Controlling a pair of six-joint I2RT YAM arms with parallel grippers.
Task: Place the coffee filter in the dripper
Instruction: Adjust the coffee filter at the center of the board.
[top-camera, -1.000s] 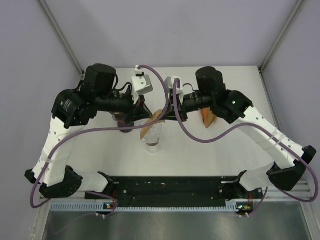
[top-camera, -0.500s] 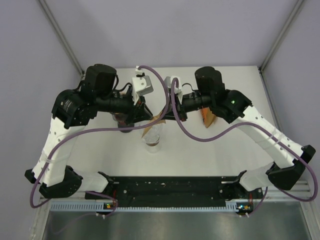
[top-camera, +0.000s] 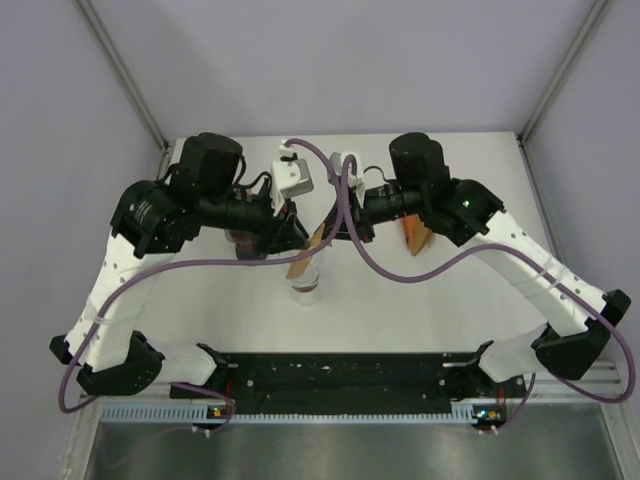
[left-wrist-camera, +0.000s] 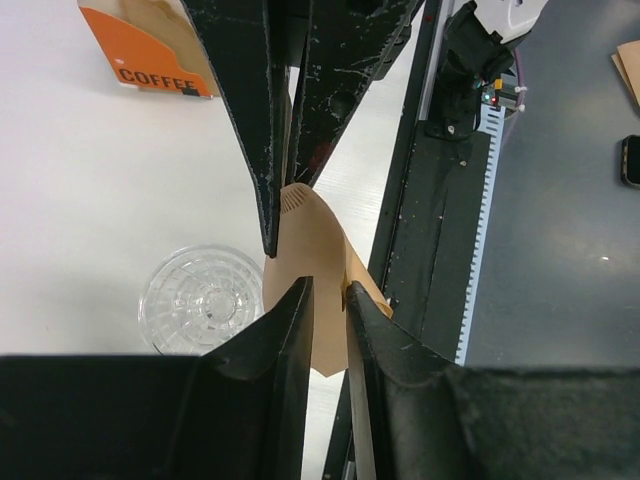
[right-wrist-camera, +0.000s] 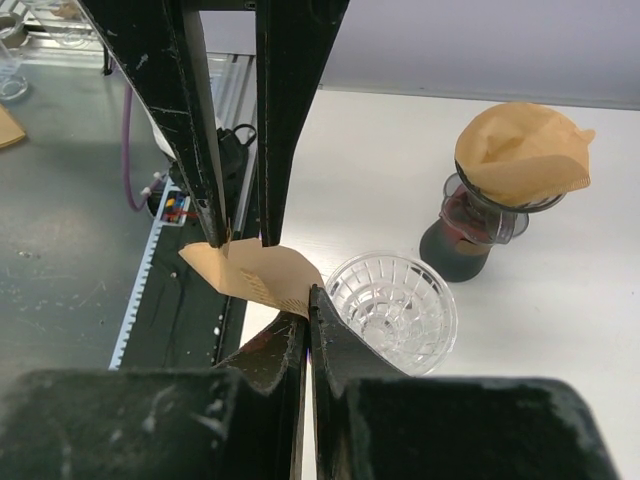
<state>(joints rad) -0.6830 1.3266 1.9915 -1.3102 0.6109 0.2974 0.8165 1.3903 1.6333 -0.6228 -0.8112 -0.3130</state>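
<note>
Near the dripper (top-camera: 307, 288), coffee filter (top-camera: 304, 260) slants edge-on — far-right to near-left.

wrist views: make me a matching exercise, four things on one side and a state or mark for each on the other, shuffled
Things
1. brown filter
2. clear dripper
3. orange box
4. dark jug

States
A. empty, standing upright
B. capped by a second filter
C. pinched in the right gripper
D. printed with the word COFFEE

Pairs: 1-C, 2-A, 3-D, 4-B
</note>
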